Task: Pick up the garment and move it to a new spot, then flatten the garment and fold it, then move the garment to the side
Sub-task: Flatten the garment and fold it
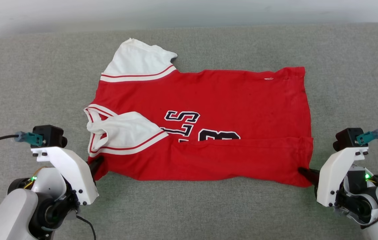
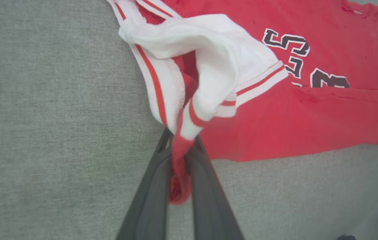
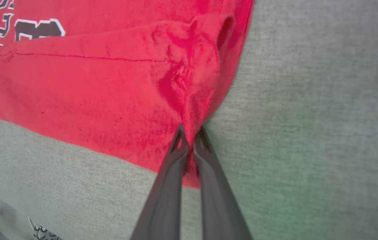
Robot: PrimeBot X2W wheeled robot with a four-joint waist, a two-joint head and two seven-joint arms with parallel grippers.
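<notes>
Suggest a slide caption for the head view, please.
The left end effector and right end effector each pinch a near corner of the red jersey on grey upholstery.

A: Work surface?
B: Grey woven upholstery, flat, spanning the head view from edge to edge.
A: Beyond its far edge?
B: A pale, plain wall. The right wrist view has a small dark-and-white item at lower left; not identifiable.

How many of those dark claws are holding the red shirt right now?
2. The left gripper pinches the garment at its near corner beside the white sleeve; the right gripper pinches the near hem corner.
</notes>
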